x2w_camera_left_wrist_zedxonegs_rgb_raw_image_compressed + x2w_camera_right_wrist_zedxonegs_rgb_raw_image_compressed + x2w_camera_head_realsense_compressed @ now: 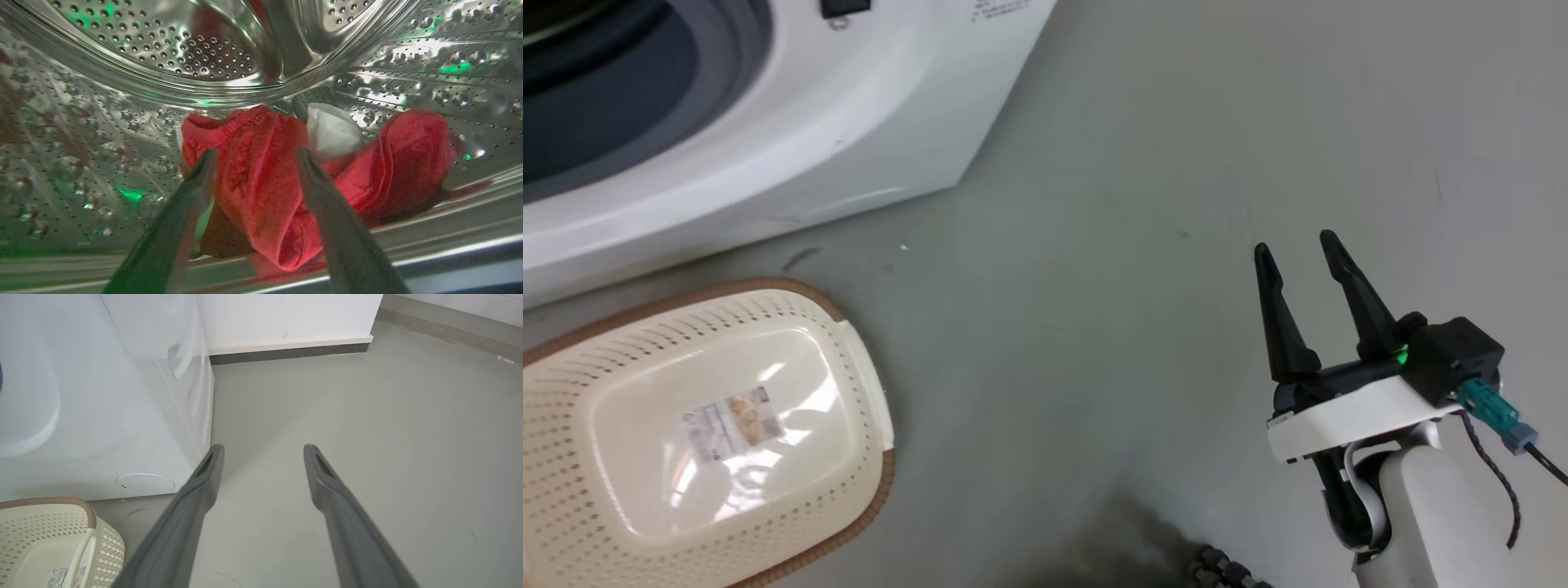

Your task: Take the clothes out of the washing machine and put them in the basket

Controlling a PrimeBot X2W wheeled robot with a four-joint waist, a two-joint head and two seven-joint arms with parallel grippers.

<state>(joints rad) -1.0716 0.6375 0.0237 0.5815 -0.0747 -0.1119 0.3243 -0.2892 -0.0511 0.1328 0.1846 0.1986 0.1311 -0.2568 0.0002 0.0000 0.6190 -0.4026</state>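
Left pincer (257, 157) spread wide inside the washing machine (171, 57), aimed at the crumpled red clothes (408, 155) lying at its bottom: soft, light, floppy stuff, so I'd pinch that raised middle fold.

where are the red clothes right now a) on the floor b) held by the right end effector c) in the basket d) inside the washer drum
d: the red clothes lie in the steel drum, between the open fingers of the left end effector; the basket shows no clothes.
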